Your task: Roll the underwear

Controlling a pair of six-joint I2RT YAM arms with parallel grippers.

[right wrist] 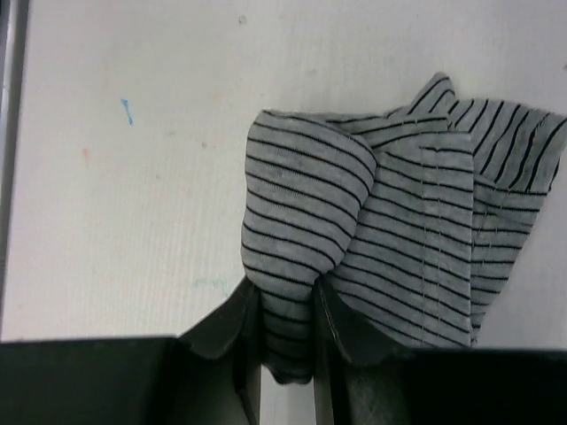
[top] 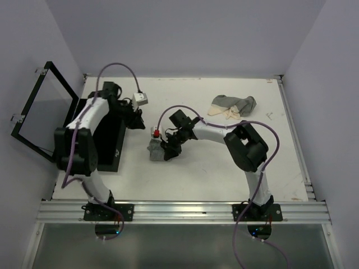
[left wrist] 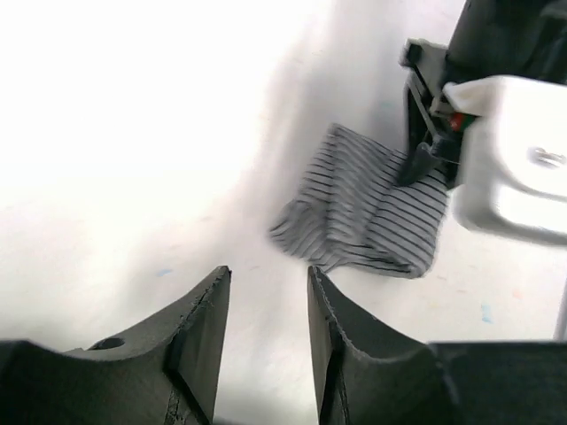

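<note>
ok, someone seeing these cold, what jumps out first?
The right gripper, near the middle of the table, is pinched shut on a fold of grey striped underwear, bunched rather than rolled. The left gripper hangs open and empty beside it. A pile of grey and cream garments sits far right, and a black box lies open at the left edge.

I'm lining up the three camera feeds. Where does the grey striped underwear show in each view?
Top external: the striped underwear is near the table's centre, just left of the right gripper.
Left wrist: right of centre.
Right wrist: centre to right, filling much of the picture.
Shared landmark: the right gripper, whose fingers pinch a fold of the cloth.
</note>
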